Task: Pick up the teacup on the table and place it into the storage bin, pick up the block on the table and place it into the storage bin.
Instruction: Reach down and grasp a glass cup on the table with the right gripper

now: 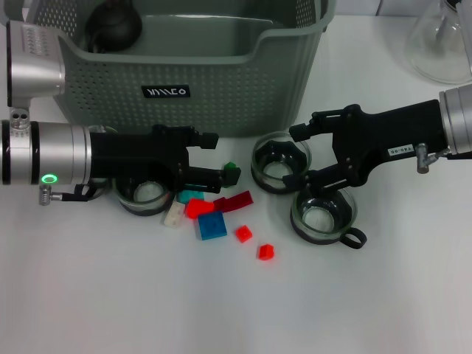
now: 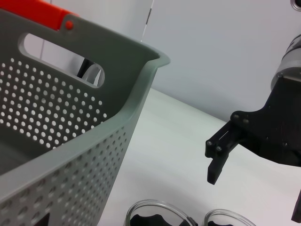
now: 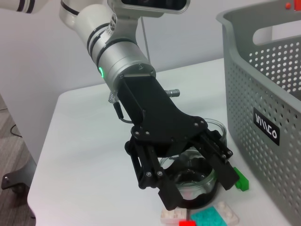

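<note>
A clear glass flask (image 1: pixel 442 44) is seen at the far right corner of the white surface (image 1: pixel 110 295). A dark round teapot-like object (image 1: pixel 113 28) is partly visible at the far left.

storage bin (image 1: pixel 221 81) behind teacups (image 1: pixel 280 164), blocks (image 1: pixel 212 225)

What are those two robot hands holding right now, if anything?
Nothing. The left gripper hangs open over the blocks beside a glass teacup; the right gripper is open above two other teacups, gripping neither.
</note>
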`<move>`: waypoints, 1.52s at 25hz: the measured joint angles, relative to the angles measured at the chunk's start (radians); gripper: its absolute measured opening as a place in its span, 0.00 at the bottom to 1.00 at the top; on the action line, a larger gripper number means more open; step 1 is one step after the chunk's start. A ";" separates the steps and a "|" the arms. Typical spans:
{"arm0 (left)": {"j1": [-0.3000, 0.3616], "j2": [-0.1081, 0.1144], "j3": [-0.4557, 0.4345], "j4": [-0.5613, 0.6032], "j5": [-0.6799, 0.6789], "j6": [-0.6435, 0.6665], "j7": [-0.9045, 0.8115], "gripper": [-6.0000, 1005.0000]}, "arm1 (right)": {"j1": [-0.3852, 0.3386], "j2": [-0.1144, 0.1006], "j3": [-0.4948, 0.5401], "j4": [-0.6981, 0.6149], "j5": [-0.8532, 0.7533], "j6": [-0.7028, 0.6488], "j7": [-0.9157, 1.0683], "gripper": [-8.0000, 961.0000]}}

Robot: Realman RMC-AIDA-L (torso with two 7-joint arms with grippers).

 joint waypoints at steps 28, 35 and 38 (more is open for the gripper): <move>0.010 0.011 -0.004 0.004 0.000 0.007 -0.004 0.86 | -0.006 -0.018 0.009 -0.009 0.001 -0.039 0.032 0.96; 0.012 0.017 -0.006 0.007 -0.008 0.024 -0.005 0.86 | 0.004 -0.063 -0.002 -0.096 0.000 -0.187 0.223 0.96; 0.007 0.016 -0.004 0.007 -0.008 0.018 -0.003 0.86 | 0.013 -0.068 -0.017 -0.168 -0.021 -0.247 0.312 0.96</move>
